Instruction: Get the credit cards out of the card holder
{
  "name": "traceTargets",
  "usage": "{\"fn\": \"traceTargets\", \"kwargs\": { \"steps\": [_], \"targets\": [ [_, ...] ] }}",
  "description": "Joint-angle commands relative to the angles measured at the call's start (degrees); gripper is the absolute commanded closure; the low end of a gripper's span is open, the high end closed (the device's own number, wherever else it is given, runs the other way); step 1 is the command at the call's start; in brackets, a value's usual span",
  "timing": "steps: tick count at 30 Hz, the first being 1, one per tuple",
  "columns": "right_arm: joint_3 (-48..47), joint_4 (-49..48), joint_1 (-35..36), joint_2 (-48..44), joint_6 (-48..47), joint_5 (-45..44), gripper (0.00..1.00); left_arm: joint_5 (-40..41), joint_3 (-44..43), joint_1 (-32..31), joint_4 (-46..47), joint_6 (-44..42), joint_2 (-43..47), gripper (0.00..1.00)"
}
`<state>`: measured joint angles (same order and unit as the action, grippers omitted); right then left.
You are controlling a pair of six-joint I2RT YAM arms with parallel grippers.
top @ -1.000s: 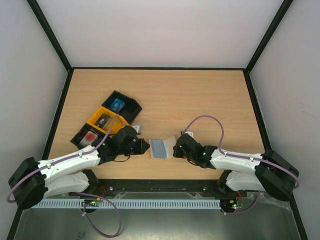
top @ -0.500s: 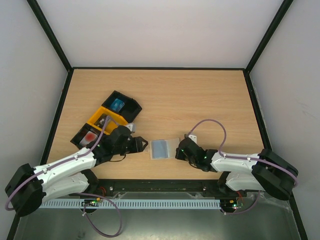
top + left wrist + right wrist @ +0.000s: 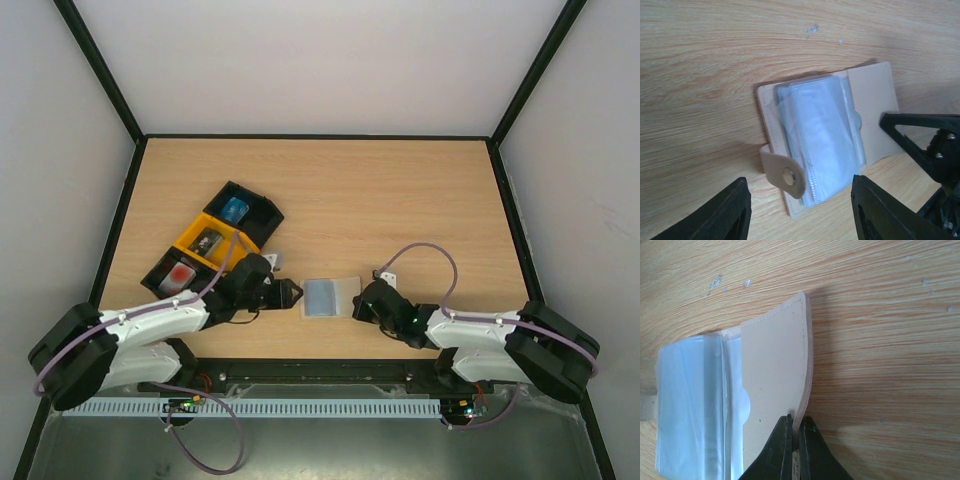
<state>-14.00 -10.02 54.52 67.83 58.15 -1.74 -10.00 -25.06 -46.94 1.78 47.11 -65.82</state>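
Note:
The card holder (image 3: 328,296) lies open on the table near the front edge, with pale blue clear sleeves (image 3: 822,132) and a beige cover. Its beige snap tab (image 3: 785,172) curls up at the left end. No red credit card shows in the sleeves. My right gripper (image 3: 358,303) is shut on the edge of the beige cover flap (image 3: 772,365), pinching it at the flap's near edge (image 3: 795,422). My left gripper (image 3: 293,292) is open just left of the holder, with its fingers on either side of the tab end (image 3: 799,192) and not touching it.
Black-and-yellow compartment trays (image 3: 212,245) stand left of the holder, behind my left arm. They hold a bright blue item (image 3: 235,209) and a small red thing (image 3: 180,273). The black table frame runs along the front edge.
The holder was held tilted up a second ago and now lies flat and open. My right gripper has lowered with the flap. My left gripper drew back a little, then came close to the tab end.

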Motion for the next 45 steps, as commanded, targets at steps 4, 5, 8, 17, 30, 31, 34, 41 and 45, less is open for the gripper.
{"fn": "traceTargets", "kwargs": {
  "steps": [4,5,8,17,30,31,34,41,45],
  "targets": [
    [3.0,1.1,0.1,-0.5,0.6,-0.4,0.98,0.4,1.2,-0.6,7.0,0.8,-7.2,0.43],
    [3.0,1.0,0.1,-0.3,0.5,-0.3,0.98,0.4,0.8,-0.8,7.2,0.6,-7.9,0.44],
    [3.0,0.9,0.1,0.3,0.4,0.0,0.98,0.9,-0.4,-1.3,8.1,0.1,-11.8,0.46],
    [4.2,1.8,0.1,-1.7,1.0,0.2,0.98,4.0,-2.7,-1.8,8.5,0.3,-19.3,0.53],
    [0.0,12.2,0.1,-7.6,0.2,-0.3,0.79,-1.8,-1.8,-2.9,10.1,0.9,-11.7,0.97],
    [-0.5,14.0,0.1,-9.0,0.1,-0.3,0.76,-1.9,-1.8,-2.9,9.9,0.9,-10.5,0.97],
    [-1.1,17.8,0.1,-13.8,0.0,-1.5,0.63,-1.7,-1.4,-2.9,9.4,0.5,-7.5,0.98],
    [-4.5,23.5,0.1,-22.4,-0.4,-2.8,0.41,-2.3,-1.1,-2.9,9.0,-0.3,-6.0,0.97],
    [-6.1,19.7,0.2,-24.3,-2.6,1.3,0.38,-3.3,-1.0,-3.0,9.5,-0.5,-6.3,0.97]
  ]
}}
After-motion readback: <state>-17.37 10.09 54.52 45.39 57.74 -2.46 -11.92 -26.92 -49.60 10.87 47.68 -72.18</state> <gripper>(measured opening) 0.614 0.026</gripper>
